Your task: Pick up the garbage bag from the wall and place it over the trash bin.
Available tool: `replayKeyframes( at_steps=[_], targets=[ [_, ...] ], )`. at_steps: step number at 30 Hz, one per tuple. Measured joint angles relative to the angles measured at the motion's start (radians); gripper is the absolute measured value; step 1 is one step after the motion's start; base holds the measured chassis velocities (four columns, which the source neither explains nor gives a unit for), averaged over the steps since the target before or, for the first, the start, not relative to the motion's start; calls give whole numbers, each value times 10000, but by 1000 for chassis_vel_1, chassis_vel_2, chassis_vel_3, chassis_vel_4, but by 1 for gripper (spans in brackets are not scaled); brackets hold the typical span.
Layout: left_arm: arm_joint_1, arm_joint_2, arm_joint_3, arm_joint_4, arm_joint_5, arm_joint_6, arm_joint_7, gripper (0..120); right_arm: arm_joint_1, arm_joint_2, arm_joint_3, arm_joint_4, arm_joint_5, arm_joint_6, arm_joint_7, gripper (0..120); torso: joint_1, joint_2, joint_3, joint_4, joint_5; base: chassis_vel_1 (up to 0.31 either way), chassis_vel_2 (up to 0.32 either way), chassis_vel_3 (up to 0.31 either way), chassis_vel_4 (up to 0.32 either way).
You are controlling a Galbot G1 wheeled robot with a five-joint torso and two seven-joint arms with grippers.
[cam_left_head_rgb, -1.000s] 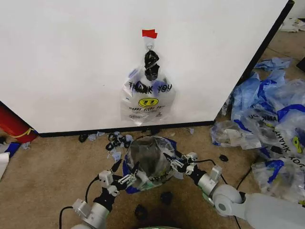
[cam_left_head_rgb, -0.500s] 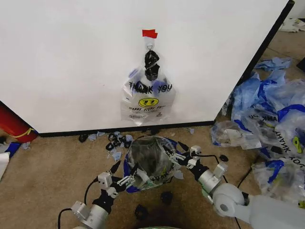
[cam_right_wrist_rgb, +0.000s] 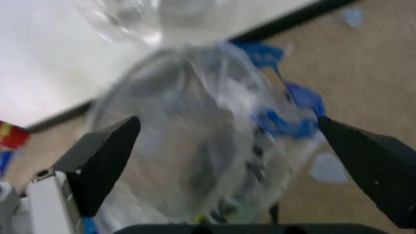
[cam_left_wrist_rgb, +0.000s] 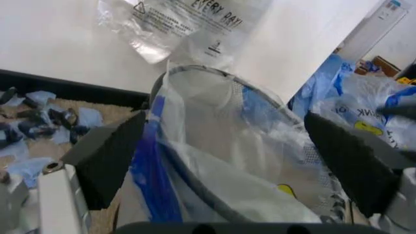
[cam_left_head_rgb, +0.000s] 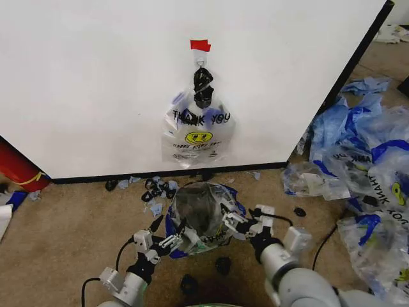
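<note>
The right gripper (cam_left_head_rgb: 238, 222) has drawn back toward the lower middle of the frame, jaws spread

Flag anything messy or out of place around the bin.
Loose bags lie heaped on the carpet right of the trash bin, and small black clips are scattered along the wall. The bin's liner sits bunched, blue handles trailing.

garbage bag (cam_left_head_rgb: 198, 131): "THANK YOU" | left wrist view, same bag: "EVERY DAY!" | heap bag (cam_left_head_rgb: 383, 185): "THANK"

White wall (cam_left_head_rgb: 96, 83), red tape (cam_left_head_rgb: 200, 45), clear garbage bag (cam_left_head_rgb: 198, 137) with black lettering, yellow smiley, black mesh trash bin (cam_left_head_rgb: 195, 208)
</note>
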Motion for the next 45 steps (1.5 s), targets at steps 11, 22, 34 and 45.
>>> replayKeyframes(
  at_steps=[11, 22, 34, 45],
  targets=[
    [105, -37, -55, 12, 15, -7, -2, 97, 16, 1102, -62, -1248, 177, -401, 593, 96, 0, 0, 0, -2, 1, 0, 0, 0, 0],
    [138, -41, -32, 44, 19, 0, -7, 97, -3, 1764, -164, -2127, 36, -390, 500, 77, 0, 0, 0, -2, 3, 0, 0, 0, 0],
    [116, -229, 22, 290, 149, -48, -2, 97, 63, 1590, -281, -2383, -352, -387, 246, 35, 0, 0, 0, -1, 3, 0, 0, 0, 0],
    [193, -289, 18, 334, 253, -104, 7, 97, 123, 1306, -83, -2777, -732, -437, -23, 1, 0, 0, 0, 1, 3, 0, 0, 0, 0]
  ],
)
